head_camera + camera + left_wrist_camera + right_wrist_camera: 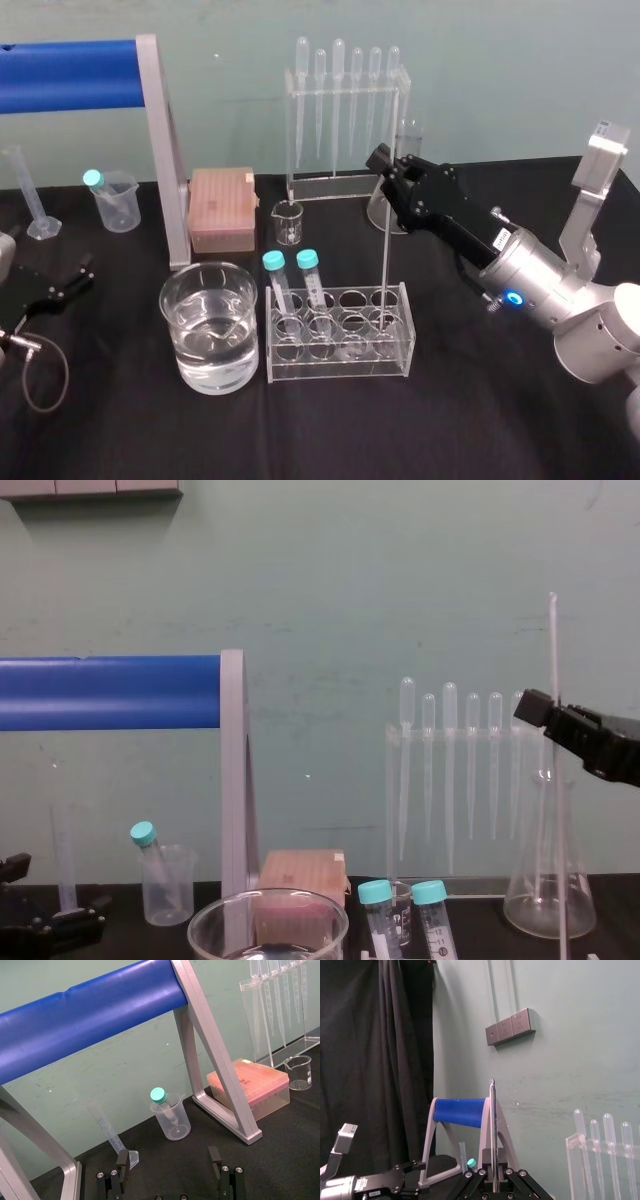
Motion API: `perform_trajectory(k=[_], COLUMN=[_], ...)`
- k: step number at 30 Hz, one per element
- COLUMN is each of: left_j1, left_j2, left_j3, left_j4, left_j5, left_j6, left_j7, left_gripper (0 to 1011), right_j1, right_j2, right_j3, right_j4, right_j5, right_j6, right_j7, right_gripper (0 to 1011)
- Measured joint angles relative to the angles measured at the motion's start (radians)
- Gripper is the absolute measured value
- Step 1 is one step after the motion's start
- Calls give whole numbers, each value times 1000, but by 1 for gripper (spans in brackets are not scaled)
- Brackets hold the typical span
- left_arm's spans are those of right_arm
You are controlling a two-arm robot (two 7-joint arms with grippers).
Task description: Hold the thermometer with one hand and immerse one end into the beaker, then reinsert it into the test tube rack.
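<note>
Fingers of the right end effector [388, 170] are pressing on the thermometer [384, 262] from both sides, grasping it well above the test tube rack [340, 365]. In the right wrist view the rod is rising straight out of the narrow gap between them.

The thermometer is standing upright with its long axis vertical. Its lower end is sitting in a hole at the rack's right end; front or back row cannot be told. Its top is projecting well above the end effector.

The rack is standing on the black bench [480, 420], carrying two teal-capped tubes [283, 295] in its left holes. The beaker [180, 300], partly filled with clear liquid, is standing just beside the rack's left end. It is therefore lying to the left of the grasped rod, with the length of the rack between.

Judgement: the coming move is calling for a straight vertical lowering until the lower end is fully down in the rack. A release of the thermometer in the rack is then needed, axis kept vertical. The right arm is the nearer one.

The left end effector [62, 283] is lying parked at the bench's left side with its fingers spread, well apart from the beaker.
</note>
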Motion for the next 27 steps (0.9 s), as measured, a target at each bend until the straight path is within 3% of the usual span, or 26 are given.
perform_trajectory(k=[27], left_j1=[0], left_j2=[0], left_j3=[0], left_j4=[0], left_j5=[0], left_j6=[0], left_j7=[0], left_gripper=[1008], right_j1=[1], right_j2=[7], right_j3=[-10], right_j4=[8], right_j5=[-12], right_j6=[29], right_j7=[-18], right_gripper=[53])
